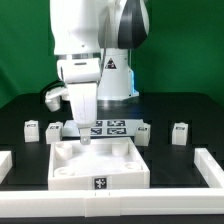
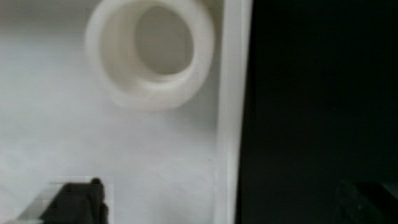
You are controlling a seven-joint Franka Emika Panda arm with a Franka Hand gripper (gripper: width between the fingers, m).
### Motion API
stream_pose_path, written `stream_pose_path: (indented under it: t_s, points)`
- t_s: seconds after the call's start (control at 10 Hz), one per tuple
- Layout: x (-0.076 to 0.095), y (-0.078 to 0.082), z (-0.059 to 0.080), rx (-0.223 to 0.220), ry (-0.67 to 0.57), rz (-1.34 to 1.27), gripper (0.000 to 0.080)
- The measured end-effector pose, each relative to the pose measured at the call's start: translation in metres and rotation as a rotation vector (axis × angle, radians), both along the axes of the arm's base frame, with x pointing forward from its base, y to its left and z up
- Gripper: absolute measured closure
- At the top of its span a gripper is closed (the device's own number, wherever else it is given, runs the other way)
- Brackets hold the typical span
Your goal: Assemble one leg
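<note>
Tool (image 1: 87, 138) spread, low over panel (image 1: 97, 172) far side wall, panel mid-table (image 1: 165, 150), four legs (image 1: 180, 132) in row toward table's far edge, flanking marker board (image 1: 108, 128), none gripped

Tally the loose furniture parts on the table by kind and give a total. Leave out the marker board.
legs: 4
panel: 1
Total: 5
</note>
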State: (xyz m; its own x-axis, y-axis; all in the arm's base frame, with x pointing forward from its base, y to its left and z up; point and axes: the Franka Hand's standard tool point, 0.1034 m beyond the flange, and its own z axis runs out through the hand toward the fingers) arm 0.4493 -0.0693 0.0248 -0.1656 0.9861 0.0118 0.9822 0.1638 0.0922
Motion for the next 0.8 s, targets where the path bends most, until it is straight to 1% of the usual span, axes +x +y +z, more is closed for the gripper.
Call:
stream_pose_path:
  t_s: [0.1, 0.3, 0.4, 0.6, 0.8]
  points:
    - [-0.004, -0.004, -0.005, 0.003, 0.011, -0.013, 0.0150]
    - [-0.007, 0.003, -0.011, 0.012, 0.022, -0.066, 0.0150]
    - [-0.008, 0.004, -0.015, 0.017, 0.031, -0.098, 0.0150]
    - [-0.009, 0.004, -0.015, 0.021, 0.044, -0.139, 0.0150]
    - [-0.010, 0.003, -0.016, 0.021, 0.045, -0.142, 0.0418]
